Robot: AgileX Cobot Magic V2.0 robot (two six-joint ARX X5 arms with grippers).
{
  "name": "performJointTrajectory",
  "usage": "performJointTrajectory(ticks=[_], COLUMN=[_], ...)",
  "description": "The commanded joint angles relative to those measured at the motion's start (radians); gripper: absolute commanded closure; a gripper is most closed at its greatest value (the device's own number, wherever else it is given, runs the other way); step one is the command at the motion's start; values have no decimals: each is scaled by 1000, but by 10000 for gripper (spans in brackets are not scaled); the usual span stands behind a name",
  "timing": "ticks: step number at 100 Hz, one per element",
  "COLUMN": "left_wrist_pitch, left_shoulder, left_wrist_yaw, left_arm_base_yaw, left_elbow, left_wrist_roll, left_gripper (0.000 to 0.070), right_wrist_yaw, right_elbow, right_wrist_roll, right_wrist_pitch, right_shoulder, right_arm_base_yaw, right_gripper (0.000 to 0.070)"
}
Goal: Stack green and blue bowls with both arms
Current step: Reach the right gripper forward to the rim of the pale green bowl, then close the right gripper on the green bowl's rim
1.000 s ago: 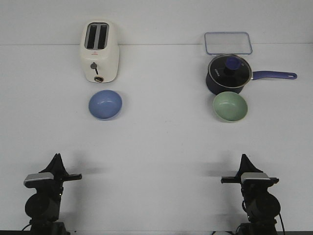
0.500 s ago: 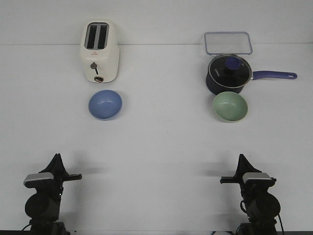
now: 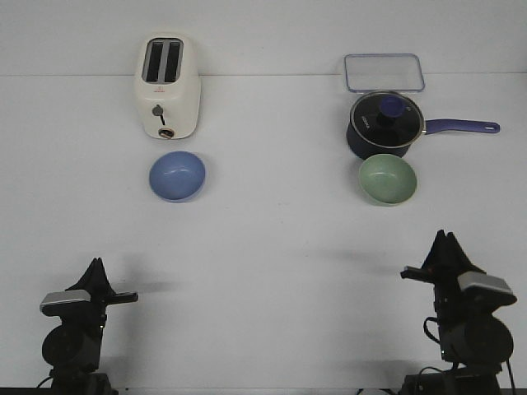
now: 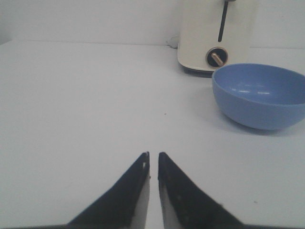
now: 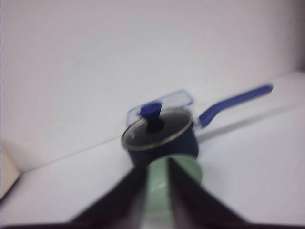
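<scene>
The blue bowl (image 3: pixel 177 175) sits on the white table in front of the toaster, at the left. The green bowl (image 3: pixel 387 178) sits at the right, just in front of the navy saucepan. My left gripper (image 3: pixel 97 265) rests low near the front edge with its jaws almost together and nothing in them. In the left wrist view the left gripper (image 4: pixel 152 155) points past the blue bowl (image 4: pixel 259 95), well short of it. My right gripper (image 3: pixel 445 240) is raised and empty. In the blurred right wrist view the right gripper (image 5: pixel 157 162) has its jaws slightly apart, and the green bowl (image 5: pixel 158 195) shows ahead between them.
A cream toaster (image 3: pixel 167 86) stands behind the blue bowl. A navy saucepan (image 3: pixel 385 123) with a glass lid and a long handle pointing right stands close behind the green bowl. A clear rectangular container (image 3: pixel 384 72) lies behind the pan.
My right arm has lifted and swung to the right, now pointing at the green bowl. Its wrist view is motion-blurred. The left arm and both bowls have not moved.
</scene>
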Motion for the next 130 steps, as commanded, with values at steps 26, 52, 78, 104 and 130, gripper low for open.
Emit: performJointTrajectory(ticks=[26, 52, 78, 104, 130], left_wrist_pitch=[13, 13, 13, 13, 13], left_shoulder=[-1, -1, -1, -1, -1], left_wrist_yaw=[5, 5, 5, 5, 5], left_arm_base_yaw=[0, 0, 0, 0, 0], left_elbow=[-20, -20, -20, -20, -20], left_wrist_roll=[0, 0, 0, 0, 0], left_gripper=[686, 687, 686, 686, 686], right_wrist_yaw=[18, -92, -125, -145, -164], right_elbow=[417, 706, 784, 784, 784], right_wrist_roll=[-124, -124, -125, -121, -106], right_wrist_pitch=[-135, -270, -257, -233, -251], right_shoulder=[725, 1182, 1378, 1449, 1420], right_arm_base_yaw=[-53, -145, -174, -184, -184], right_gripper=[356, 353, 354, 452, 700])
